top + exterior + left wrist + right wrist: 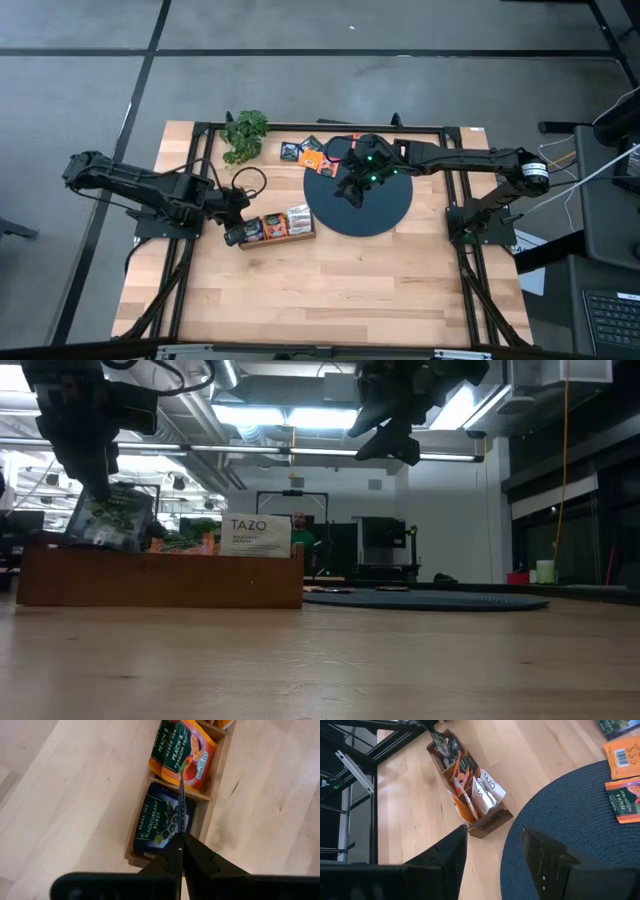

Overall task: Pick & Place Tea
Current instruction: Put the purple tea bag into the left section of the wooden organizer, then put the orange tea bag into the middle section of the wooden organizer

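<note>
My left gripper (pixel 237 235) is over the left end of the wooden tray (pixel 160 582) and is shut on a dark tea sachet (pixel 110 520). The left wrist view shows that sachet edge-on (pixel 181 805) above a dark blue sachet (pixel 157 822) lying in the end compartment. Orange sachets (pixel 187 755) and white ones (pixel 487 787) stand in the other compartments. My right gripper (pixel 352 188) hangs open above the dark disc (pixel 385 215), touching nothing. Loose sachets (pixel 312 157) lie at the disc's far left edge, some partly on the disc (pixel 625 797). My left gripper pinches the dark sachet's upper edge (pixel 181 834) between its two shut fingers, coming steeply down from above. The sachet hangs below the fingers, tilted. Its lower part reaches down behind the near wall of the tray's left end compartment (pixel 60 575).
A green leafy plant (pixel 245 135) stands at the table's far left, behind the tray. Black frame rails (pixel 205 150) run along the table's sides and far edge. The near half of the wooden table (pixel 320 290) is bare board.
</note>
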